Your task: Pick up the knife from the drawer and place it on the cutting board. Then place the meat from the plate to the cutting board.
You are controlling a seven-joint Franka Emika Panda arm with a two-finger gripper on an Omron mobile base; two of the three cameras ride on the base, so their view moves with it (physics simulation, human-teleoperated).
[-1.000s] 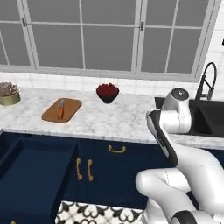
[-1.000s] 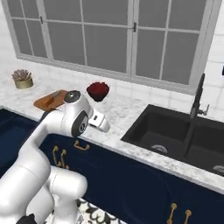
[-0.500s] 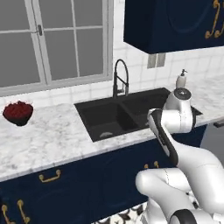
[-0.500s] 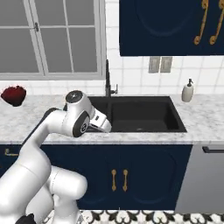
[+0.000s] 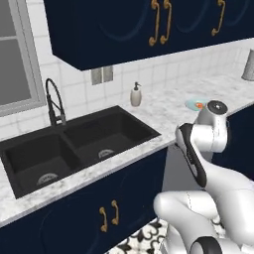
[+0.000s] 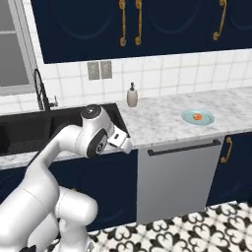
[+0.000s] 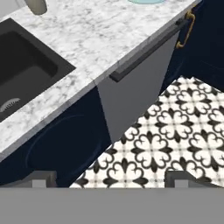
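the orange-pink meat (image 6: 197, 117) on the round teal plate (image 6: 206, 119) lies well right of the two-finger gripper (image 7: 111, 178), jaws spread, empty.

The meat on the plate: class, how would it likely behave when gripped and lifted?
The meat looks small and roundish, so it may roll or slip between the jaws. It seems light. The shallow plate under it might slide on the smooth counter.

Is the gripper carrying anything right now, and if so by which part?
Nothing is held. The gripper is open and empty, its tips apart over the patterned floor. The meat lies on the plate.
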